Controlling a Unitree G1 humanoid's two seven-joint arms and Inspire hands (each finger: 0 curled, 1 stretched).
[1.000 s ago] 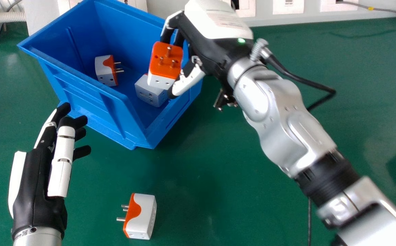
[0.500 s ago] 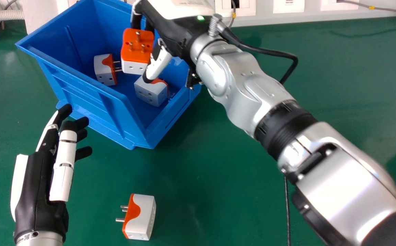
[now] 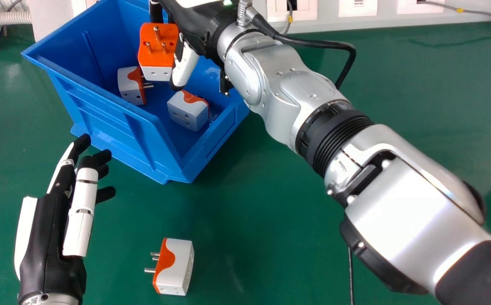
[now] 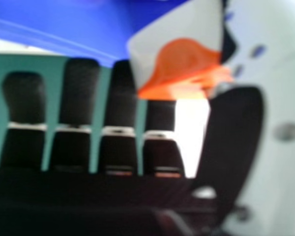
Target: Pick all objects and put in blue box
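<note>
The green desk (image 3: 271,237) spreads beneath everything. At 10 o'clock on it stands the box (image 3: 110,125), open-topped and blue, with two plugs inside: the first plug (image 3: 128,88) toward 8 o'clock of its interior, its pins pointing to 3 o'clock, and the second plug (image 3: 185,112) toward 4 o'clock (a bare patch of blue floor lies between the pair). The right hand (image 3: 192,25) is over the box at 11 o'clock, its thumb and fingers clamped on the held plug (image 3: 158,48); that one hangs above the two inside, orange face and pins showing. The left hand (image 3: 50,237) is at 8 o'clock, just beside the box, fingers loosely extended and apart, with nothing in them. At 7 o'clock the last plug (image 3: 179,267) lies on the desk, well apart from the box, its metal pins pointing to 9 o'clock.
</note>
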